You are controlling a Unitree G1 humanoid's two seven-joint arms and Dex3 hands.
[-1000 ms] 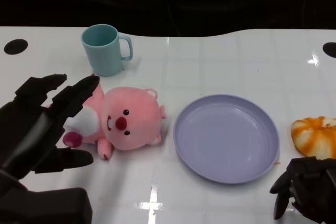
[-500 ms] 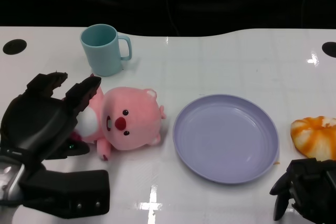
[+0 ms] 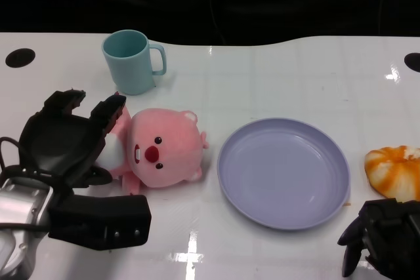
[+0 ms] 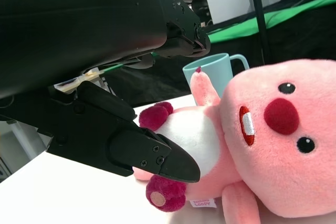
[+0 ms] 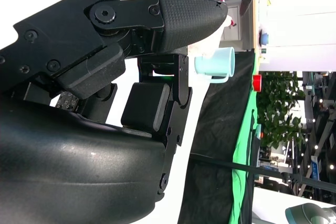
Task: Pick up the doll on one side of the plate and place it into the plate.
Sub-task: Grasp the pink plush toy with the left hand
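A pink plush doll [image 3: 161, 150] lies on its back on the white table, left of the lavender plate [image 3: 282, 209], which has nothing in it. My left hand [image 3: 64, 137] is at the doll's far-left side with fingers spread over its body and arm. In the left wrist view the doll [image 4: 273, 145] lies between the upper fingers [image 4: 178, 30] and the thumb, and nothing is clamped. My right hand [image 3: 384, 240] rests at the lower right corner with fingers curled in, holding nothing.
A teal cup [image 3: 131, 61] stands behind the doll and close to my left hand's fingertips. An orange-striped bun [image 3: 394, 172] lies right of the plate, just above my right hand. The table's dark far edge runs behind the cup.
My left hand has dropped lower and slid in toward the doll, and its fingers now reach over the doll's body. Its forearm has come into view. The right hand, doll and plate have stayed put.
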